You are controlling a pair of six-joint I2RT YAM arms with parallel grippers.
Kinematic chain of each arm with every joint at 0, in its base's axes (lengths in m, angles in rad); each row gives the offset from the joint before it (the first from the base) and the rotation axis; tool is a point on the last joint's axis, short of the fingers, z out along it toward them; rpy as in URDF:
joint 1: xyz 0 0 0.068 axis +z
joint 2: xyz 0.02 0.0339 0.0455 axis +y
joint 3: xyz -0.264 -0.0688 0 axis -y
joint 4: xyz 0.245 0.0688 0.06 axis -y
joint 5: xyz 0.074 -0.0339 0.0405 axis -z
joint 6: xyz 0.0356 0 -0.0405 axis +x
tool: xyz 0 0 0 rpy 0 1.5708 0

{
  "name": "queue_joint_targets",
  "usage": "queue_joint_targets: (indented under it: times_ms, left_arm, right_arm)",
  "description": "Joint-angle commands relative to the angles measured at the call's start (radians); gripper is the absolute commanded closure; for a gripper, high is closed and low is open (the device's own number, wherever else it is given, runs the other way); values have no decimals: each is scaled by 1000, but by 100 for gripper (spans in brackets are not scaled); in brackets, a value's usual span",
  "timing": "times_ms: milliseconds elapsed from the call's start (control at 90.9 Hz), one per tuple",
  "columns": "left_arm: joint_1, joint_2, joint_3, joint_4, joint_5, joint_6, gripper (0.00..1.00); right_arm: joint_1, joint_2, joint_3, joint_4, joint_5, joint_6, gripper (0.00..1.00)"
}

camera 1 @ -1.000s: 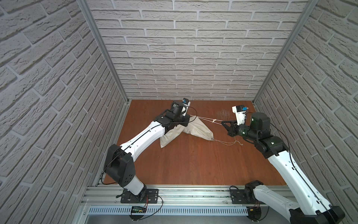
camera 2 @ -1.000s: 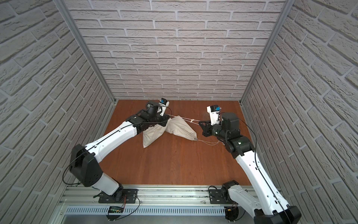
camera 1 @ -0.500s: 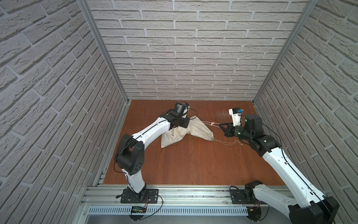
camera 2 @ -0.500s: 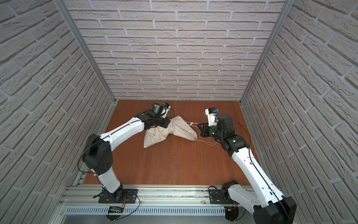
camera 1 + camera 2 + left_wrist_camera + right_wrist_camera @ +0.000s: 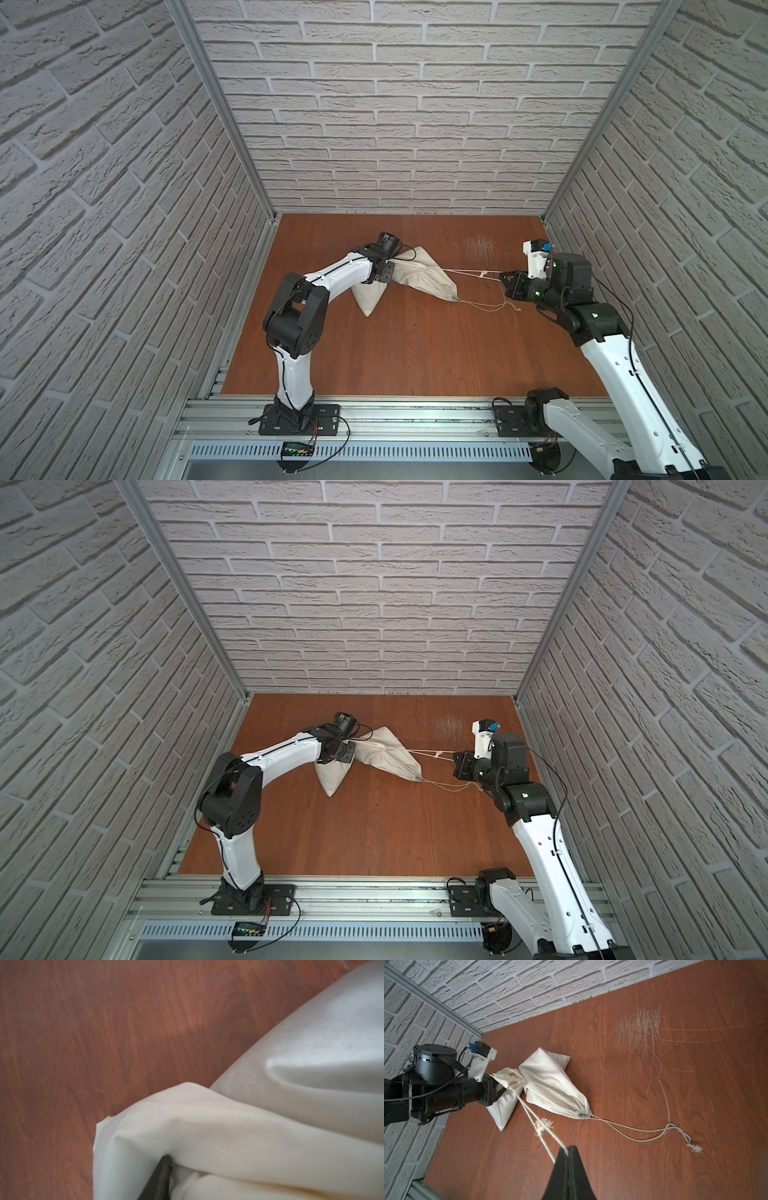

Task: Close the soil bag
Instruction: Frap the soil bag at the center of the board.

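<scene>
Right wrist view: right end effector (image 5: 568,1150) pressed together, pinching the taut cord (image 5: 542,1126). Soil bag (image 5: 504,1109) on the desk (image 5: 612,1157), left of the second bag (image 5: 550,1084), long axis left-to-right, gathered mouth raised at the right end; left end effector (image 5: 498,1085) at the bag, grip unclear.

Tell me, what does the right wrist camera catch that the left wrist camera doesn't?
Right wrist only: the right end effector pinching the drawstring of the soil bag, its cinched mouth, a second closed sack, the left end effector and the brick wall. Left wrist only: a close-up of one dark fingertip against a cloth fold. Both: cream cloth of the soil bag on the wooden table.
</scene>
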Motion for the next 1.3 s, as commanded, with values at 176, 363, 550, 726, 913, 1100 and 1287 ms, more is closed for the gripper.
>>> queue_joint_targets:
  times_ms: [176, 363, 550, 726, 913, 1100, 1287]
  left_arm:
    - [132, -149, -139, -140, -443, -34, 54]
    - [-25, -253, -217, -19, -344, 6, 23]
    - [-142, -415, -282, 71, -207, 109, 2]
    - [-150, -615, -358, 160, 25, 148, 2]
    - [-32, -712, -447, 285, 329, 91, 2]
    - [193, -716, -495, 283, 289, -136, 2]
    - [377, -711, -566, 303, 99, -261, 2]
  right_arm:
    - [-94, -31, -54, 82, 205, 36, 97]
    - [-94, -19, -145, 86, 178, 62, 97]
    - [-94, -10, -226, 77, 185, 75, 97]
    - [-96, -54, -273, 2, 281, 120, 97]
    - [-111, -79, -328, -24, 368, 179, 94]
    - [-114, -117, -337, -23, 552, 195, 65]
    - [-115, -92, -302, 96, 624, 158, 29]
